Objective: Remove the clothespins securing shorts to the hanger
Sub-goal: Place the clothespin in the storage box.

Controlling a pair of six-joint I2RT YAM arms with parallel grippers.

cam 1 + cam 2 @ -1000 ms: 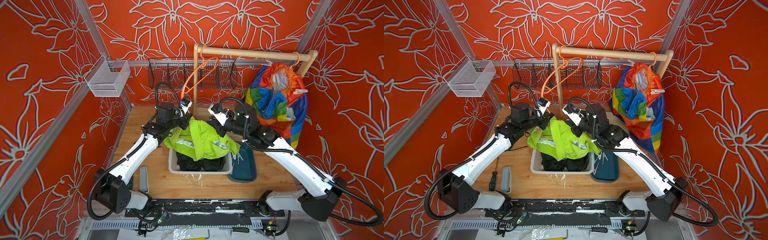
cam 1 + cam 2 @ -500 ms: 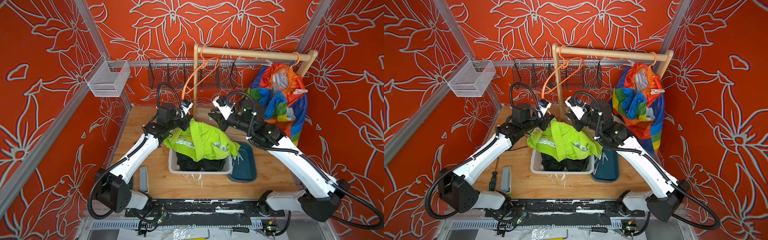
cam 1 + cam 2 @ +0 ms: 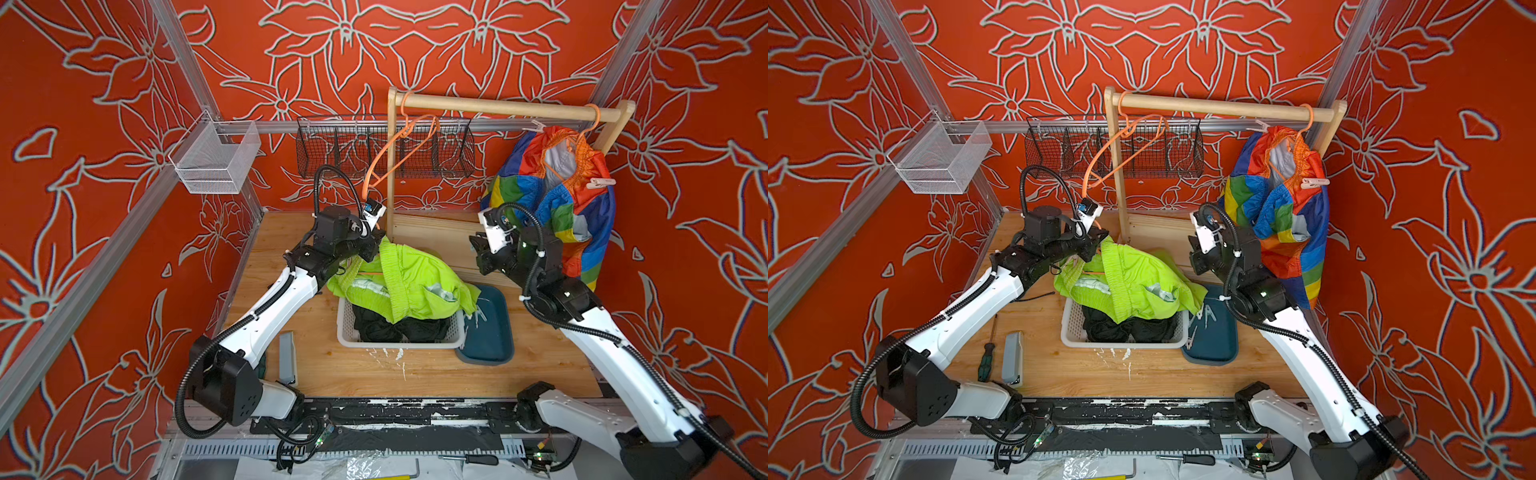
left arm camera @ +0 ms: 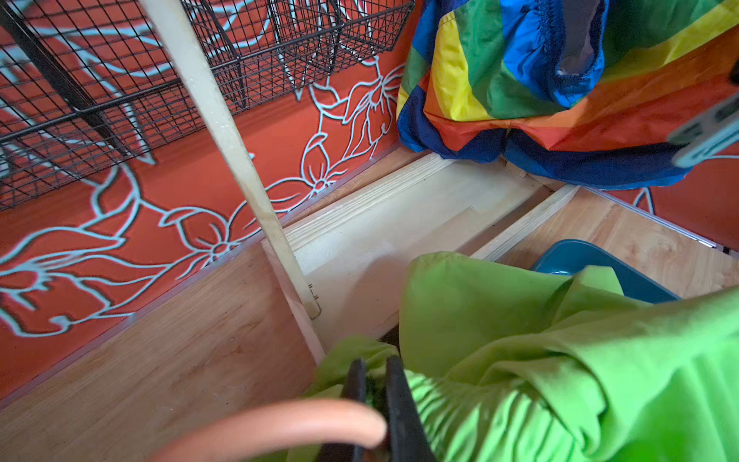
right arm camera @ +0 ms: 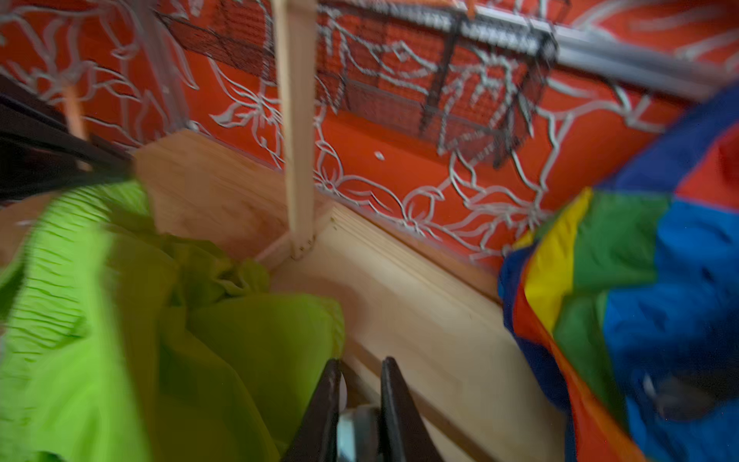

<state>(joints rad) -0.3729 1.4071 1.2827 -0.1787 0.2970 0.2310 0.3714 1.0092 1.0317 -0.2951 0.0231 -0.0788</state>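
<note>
Lime green shorts point(image 3: 411, 282) lie draped over a white basket point(image 3: 399, 344) holding black shorts point(image 3: 395, 328). My left gripper point(image 4: 374, 362) is shut on the green waistband point(image 4: 460, 404), beside the lower end of an orange hanger point(image 3: 399, 153) that hangs from the wooden rod. My right gripper point(image 5: 360, 364) hovers between the green shorts and the rainbow shorts point(image 3: 552, 208), shut on a pale clothespin point(image 5: 356, 432). The rainbow shorts hang from a second orange hanger point(image 3: 590, 120), with a pink clothespin point(image 3: 598, 182) on them and another point(image 3: 538, 124) near the rod.
A teal tray point(image 3: 492, 345) holding loose clothespins point(image 3: 478, 313) sits right of the basket. The rack's upright post point(image 3: 390, 166) stands between the arms. A black wire basket point(image 3: 386, 147) hangs on the back wall, a white mesh one point(image 3: 216, 160) on the left. A screwdriver point(image 3: 986, 353) lies front left.
My right gripper has drawn back from the green shorts, to the right toward the rainbow shorts, with the clothespin in it. The left gripper has stayed put on the waistband.
</note>
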